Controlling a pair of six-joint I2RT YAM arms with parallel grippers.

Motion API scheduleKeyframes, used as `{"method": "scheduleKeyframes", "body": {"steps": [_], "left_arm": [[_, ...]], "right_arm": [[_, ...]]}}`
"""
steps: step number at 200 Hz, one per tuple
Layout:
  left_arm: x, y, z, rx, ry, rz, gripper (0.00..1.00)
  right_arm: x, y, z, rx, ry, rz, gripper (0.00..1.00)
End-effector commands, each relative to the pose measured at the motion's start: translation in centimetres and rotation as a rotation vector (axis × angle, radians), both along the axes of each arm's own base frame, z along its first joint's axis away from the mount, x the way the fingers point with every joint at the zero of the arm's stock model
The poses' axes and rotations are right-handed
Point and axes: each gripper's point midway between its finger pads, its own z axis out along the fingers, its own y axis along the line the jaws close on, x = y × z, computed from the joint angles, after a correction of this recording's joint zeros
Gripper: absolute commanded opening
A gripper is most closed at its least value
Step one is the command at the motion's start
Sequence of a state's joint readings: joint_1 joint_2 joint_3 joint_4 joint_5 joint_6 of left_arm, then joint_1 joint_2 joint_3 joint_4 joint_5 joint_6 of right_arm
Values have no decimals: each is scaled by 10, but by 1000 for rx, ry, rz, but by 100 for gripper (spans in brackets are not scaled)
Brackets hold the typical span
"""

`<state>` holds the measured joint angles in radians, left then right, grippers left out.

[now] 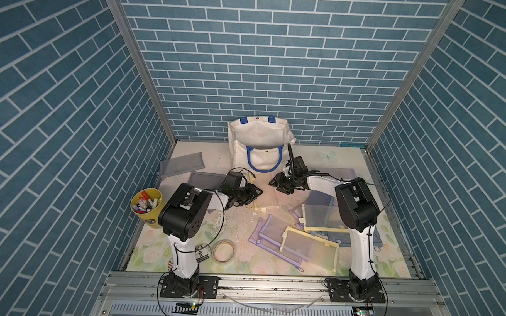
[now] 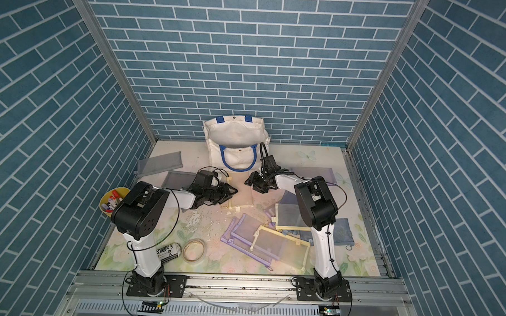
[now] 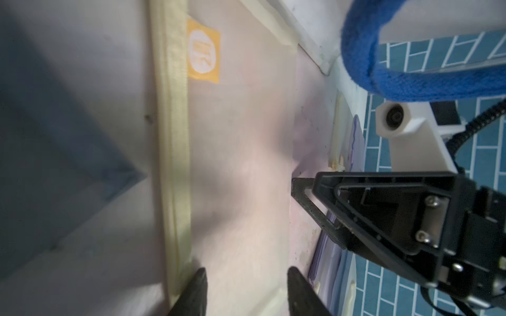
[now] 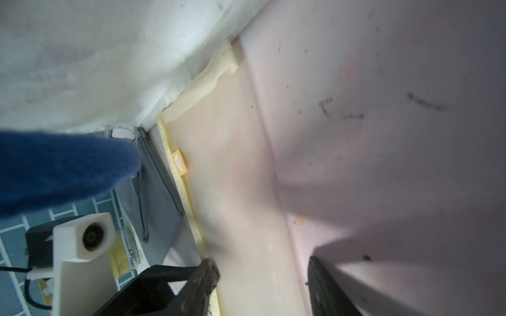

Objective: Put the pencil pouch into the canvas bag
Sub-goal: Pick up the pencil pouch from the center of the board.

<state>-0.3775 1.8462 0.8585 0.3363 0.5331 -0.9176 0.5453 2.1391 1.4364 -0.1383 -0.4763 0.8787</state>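
The pencil pouch (image 1: pixel 269 198) (image 2: pixel 244 197), pale mesh with a yellow zipper edge, lies flat on the table (image 1: pixel 347 156) just in front of the canvas bag (image 1: pixel 258 135) (image 2: pixel 235 135). The bag stands open against the back wall. In both top views the left gripper (image 1: pixel 259 191) and right gripper (image 1: pixel 273 183) face each other low over the pouch from opposite sides. In the left wrist view the left gripper (image 3: pixel 247 290) has its jaws apart, one finger at the zipper edge and pouch fabric (image 3: pixel 241 164) showing in the gap. The right gripper (image 4: pixel 262 284) is likewise parted over the pouch (image 4: pixel 241 191) and grips nothing. The bag's blue handle (image 4: pixel 54 169) hangs close by.
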Motion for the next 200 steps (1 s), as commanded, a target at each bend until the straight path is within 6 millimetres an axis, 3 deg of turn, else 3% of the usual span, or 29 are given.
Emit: {"method": "scheduleKeyframes", "body": {"steps": [1, 60, 93, 145, 173, 200], "left_arm": [[-15, 21, 5, 143, 11, -19, 57], [-34, 40, -21, 253, 98, -20, 60], [-35, 31, -43, 244, 144, -42, 58], [-28, 13, -46, 163, 130, -22, 51], [-21, 4, -34, 89, 69, 3, 44], [-16, 0, -19, 52, 6, 9, 32]], "right_arm": [[-26, -13, -24, -67, 107, -21, 56], [-33, -9, -30, -59, 116, -8, 56], [-35, -8, -31, -50, 120, -9, 56], [-39, -5, -31, -5, 130, -31, 53], [-42, -5, -26, 3, 121, -29, 50], [-47, -4, -22, 12, 116, -20, 38]]}}
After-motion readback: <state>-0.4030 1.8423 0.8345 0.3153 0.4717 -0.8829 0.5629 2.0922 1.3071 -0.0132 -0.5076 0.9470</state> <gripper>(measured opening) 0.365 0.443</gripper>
